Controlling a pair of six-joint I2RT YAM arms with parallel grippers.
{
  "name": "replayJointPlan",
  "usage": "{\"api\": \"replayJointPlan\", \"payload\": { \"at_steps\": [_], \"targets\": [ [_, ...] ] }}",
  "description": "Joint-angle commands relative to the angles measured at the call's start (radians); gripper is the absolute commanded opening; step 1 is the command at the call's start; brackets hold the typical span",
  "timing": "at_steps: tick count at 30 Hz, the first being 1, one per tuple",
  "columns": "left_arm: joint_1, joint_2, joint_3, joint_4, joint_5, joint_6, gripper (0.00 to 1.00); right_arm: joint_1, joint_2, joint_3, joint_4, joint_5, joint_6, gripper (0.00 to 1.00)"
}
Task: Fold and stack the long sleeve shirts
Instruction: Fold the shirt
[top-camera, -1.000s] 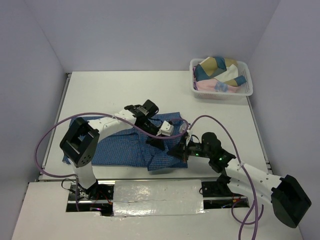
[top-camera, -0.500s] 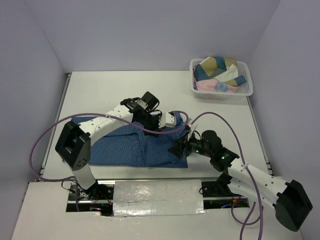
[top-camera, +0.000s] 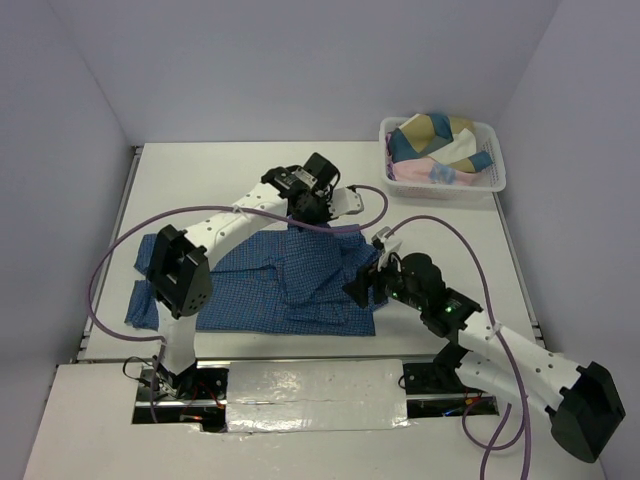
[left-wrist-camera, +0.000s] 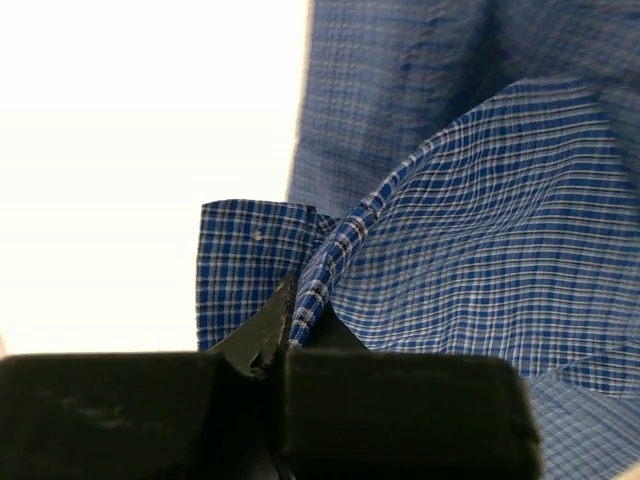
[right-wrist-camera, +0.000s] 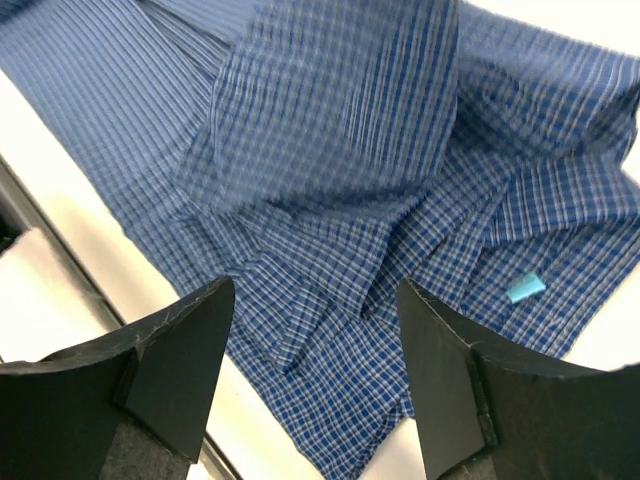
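Swung toward 1 o'clock, the outstretched left gripper pinches a fold of the soft blue checked shirt, rumpled on the counter; the right gripper, arm bent, hovers spread over its 4 o'clock edge.

A white table fills a booth of plain pale-lavender walls, evenly lit with only soft shadows. A white plastic basket sits at the table's far right corner, close to the right wall. A white panel runs along the table's near edge, and a thin grey strip lines its left side.
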Motion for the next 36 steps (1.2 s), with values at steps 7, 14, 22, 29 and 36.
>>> {"api": "replayJointPlan", "payload": {
  "at_steps": [7,14,22,29,36],
  "targets": [
    [-0.002,0.075,0.058,0.072,-0.272,0.036,0.0,-0.001,0.149,0.052,0.1,-0.012,0.064,0.62],
    [-0.003,0.05,0.043,0.216,-0.24,0.116,0.0,-0.001,0.268,0.026,0.206,0.023,0.173,0.65],
    [-0.01,0.05,0.018,0.21,-0.14,0.132,0.0,-0.021,0.413,0.043,0.278,0.128,0.265,0.67],
    [-0.01,0.05,-0.009,0.249,-0.152,0.117,0.0,-0.023,0.549,0.064,0.349,0.113,0.266,0.65],
    [-0.01,0.155,0.085,0.257,-0.379,0.068,0.0,-0.03,0.528,0.035,0.332,0.195,0.343,0.6]
  ]
}}
